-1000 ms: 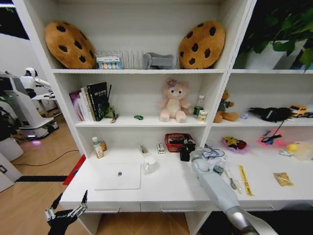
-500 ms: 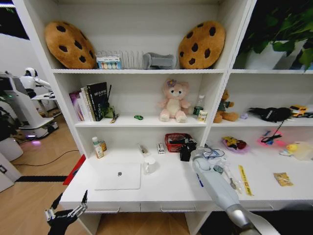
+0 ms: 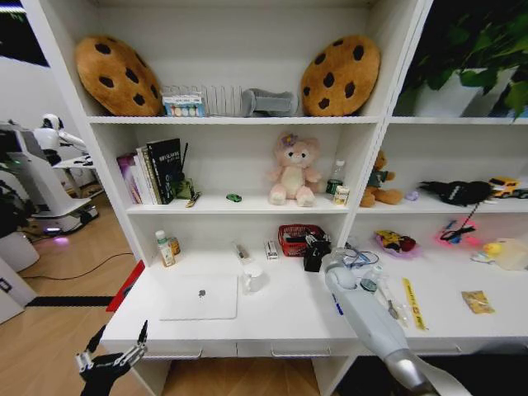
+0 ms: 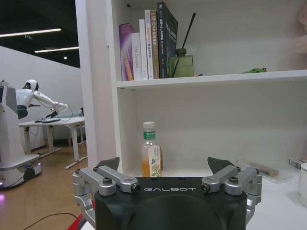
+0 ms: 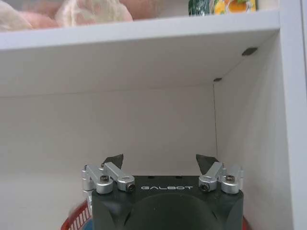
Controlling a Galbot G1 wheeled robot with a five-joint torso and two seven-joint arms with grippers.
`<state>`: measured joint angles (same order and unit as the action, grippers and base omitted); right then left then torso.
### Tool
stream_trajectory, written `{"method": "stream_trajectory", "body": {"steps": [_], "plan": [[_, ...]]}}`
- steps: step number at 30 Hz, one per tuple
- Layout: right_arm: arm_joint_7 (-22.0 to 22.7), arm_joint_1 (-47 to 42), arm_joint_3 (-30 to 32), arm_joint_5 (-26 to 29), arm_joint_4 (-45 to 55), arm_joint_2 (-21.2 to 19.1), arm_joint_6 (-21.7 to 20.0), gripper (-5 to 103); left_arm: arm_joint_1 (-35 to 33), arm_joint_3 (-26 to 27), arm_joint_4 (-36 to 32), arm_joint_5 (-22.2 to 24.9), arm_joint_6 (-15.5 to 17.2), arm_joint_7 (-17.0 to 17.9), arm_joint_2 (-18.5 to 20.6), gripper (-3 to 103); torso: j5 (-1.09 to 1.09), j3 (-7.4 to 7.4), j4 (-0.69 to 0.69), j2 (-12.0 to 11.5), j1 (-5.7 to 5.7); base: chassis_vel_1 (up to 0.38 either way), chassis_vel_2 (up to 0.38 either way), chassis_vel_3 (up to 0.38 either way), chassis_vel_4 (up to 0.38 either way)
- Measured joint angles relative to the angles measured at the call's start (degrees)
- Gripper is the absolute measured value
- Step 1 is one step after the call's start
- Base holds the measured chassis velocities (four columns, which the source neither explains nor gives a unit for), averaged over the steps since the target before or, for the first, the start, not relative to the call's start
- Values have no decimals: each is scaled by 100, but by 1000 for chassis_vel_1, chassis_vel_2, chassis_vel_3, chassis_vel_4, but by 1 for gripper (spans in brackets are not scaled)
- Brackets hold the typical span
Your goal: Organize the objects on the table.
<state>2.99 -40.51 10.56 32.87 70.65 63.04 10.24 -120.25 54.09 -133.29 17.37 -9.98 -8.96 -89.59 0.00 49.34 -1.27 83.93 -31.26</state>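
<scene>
**Reach toward the back of the desk, nothing grasped yet**

Head view: right arm stretched forward over the white desk, its claw hidden beyond the wrist, close to a red basket at the back wall. A blue pen lies on the desk beside the forearm, behind the claw. A silver laptop lies closed, well off to the claw's left, a white mug between them. The left claw hangs parked below the desk's front edge, prongs spread.

Left wrist view: left claw released, empty, facing a bottle under the bookshelf.

Right wrist view: right claw released, holding nothing, the red basket's rim just beneath it.

Judgement: this looks like the approach step. The next move calls for settling on one object, lowering onto it, then clenching.
</scene>
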Motion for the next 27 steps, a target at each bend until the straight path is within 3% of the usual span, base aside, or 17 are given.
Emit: {"method": "stream_trajectory", "body": {"steps": [2, 3, 8, 10, 11, 12, 15, 22, 27], "plan": [[2, -180, 50, -5, 287, -75, -24, 82, 0, -1, 0, 0, 0, -1, 0, 100, 0, 0, -1, 0, 0, 0, 0, 0, 0], [-52, -479, 135, -4, 704, -211, -97, 97, 0, 0, 0, 0, 0, 0, 0, 100, 0, 0, 1, 0, 0, 0, 0, 0, 0], [-134, -1220, 313, 103, 1495, -447, -229, 100, 0, 0, 0, 0, 0, 0, 0, 100, 3, 0, -2, 0, 0, 0, 0, 0, 0], [12, -1643, 431, 339, 2046, -539, -474, 100, 0, 0, 0, 0, 0, 0, 0, 100, 1, 0, 0, 0, 0, 0, 0, 0, 0], [451, -2104, 574, 740, 2687, -600, -939, 100, 0, 0, 0, 0, 0, -1, 0, 100, 0, -1, 0, 0, 1, 0, 0, 0, 0], [451, -2104, 574, 740, 2687, -600, -939, 100, 0, 0, 0, 0, 0, -1, 0, 100, 0, -1, 0, 0, 1, 0, 0, 0, 0], [1169, -2979, 1038, 1263, 3478, -747, -1790, 100, 0, 0, 0, 0, 0, 0, 0, 100, -1, -1, -3, 1, 2, 0, 0, 0, 0], [1164, -3420, 1334, 1315, 3381, -965, -2140, 100, 0, 0, 0, 0, 0, 0, 0, 100, 0, -1, -1, 1, 2, 0, 0, 0, 0], [897, -3013, 1157, 1755, 2792, -1019, -2638, 100, 0, 0, 0, 0, 0, -1, 0, 100, 2, 0, 2, 0, 1, 0, 0, 0, 0]]}}
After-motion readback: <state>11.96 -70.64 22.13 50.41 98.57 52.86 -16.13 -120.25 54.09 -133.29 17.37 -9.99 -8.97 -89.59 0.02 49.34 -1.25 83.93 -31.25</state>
